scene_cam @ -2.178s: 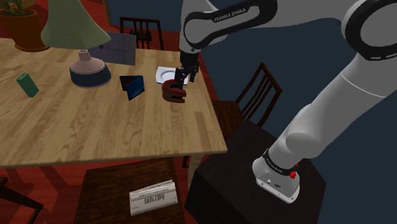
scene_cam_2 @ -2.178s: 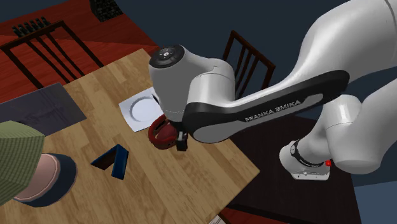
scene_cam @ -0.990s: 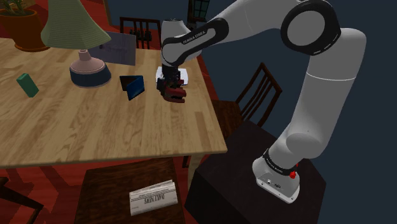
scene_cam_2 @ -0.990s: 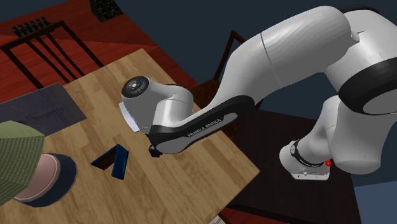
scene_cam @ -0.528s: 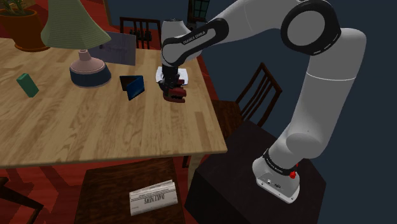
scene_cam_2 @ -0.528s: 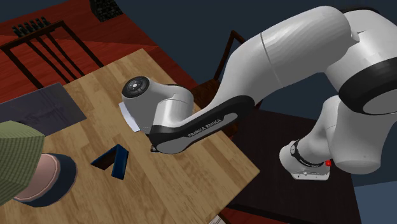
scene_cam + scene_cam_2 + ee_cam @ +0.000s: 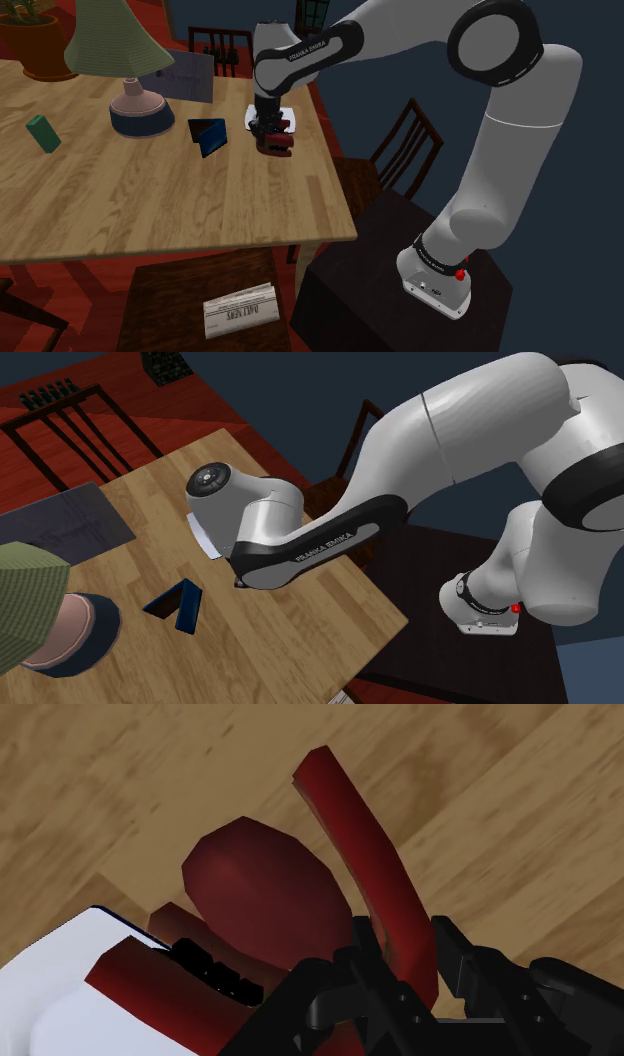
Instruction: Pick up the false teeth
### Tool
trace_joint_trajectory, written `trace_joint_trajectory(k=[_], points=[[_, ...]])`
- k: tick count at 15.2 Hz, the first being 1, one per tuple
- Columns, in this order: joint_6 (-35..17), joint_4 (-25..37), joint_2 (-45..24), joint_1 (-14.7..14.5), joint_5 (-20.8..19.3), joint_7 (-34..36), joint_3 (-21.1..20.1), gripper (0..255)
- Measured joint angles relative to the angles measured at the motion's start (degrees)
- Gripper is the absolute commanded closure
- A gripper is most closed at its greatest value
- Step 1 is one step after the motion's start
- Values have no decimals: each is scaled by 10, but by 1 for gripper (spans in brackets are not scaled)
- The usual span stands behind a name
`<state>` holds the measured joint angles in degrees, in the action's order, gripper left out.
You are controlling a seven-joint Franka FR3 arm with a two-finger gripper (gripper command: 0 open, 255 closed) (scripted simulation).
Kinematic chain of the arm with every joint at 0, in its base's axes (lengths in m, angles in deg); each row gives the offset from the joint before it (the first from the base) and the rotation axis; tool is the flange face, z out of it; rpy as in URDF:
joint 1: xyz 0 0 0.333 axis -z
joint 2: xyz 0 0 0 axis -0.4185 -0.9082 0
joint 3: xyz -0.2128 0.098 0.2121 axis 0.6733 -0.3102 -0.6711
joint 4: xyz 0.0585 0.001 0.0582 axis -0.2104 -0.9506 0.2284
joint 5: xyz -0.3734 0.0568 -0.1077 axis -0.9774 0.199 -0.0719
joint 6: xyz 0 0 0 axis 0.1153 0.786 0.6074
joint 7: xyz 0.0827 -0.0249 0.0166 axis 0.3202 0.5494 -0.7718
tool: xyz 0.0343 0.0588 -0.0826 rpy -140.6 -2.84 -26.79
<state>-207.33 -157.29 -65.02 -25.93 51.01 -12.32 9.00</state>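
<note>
The gripper (image 7: 403, 966) is closed on the teeth (image 7: 262, 900). Its fingers (image 7: 462, 962) pinch one dark red curved band from either side, probably because that thin rim is the part narrow enough to fit between them, while the bulkier domed part juts out beyond the tips. In the shoulder view it comes at the teeth from above, the arm (image 7: 500, 120) arching over from the stand, which suits a thing lying low on the table (image 7: 150, 200). The teeth are toward the table's far right corner in that view, just beside the white plate (image 7: 290, 120), and in the wrist view they overlap its edge. Whether they touch the plate, or hang clear of the wood, I cannot tell. The grip looks off-centre, so the heavier side may swing or slip on the lift, and a slow straight rise seems wise. The blue case (image 7: 208, 136) stands near and the lamp (image 7: 128, 95) further off, both out of the way of a straight rise.
</note>
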Motion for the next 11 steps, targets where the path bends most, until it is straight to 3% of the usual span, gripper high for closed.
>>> trace_joint_trajectory(k=[11], points=[[72,39,33,1,5,1,-2,255]])
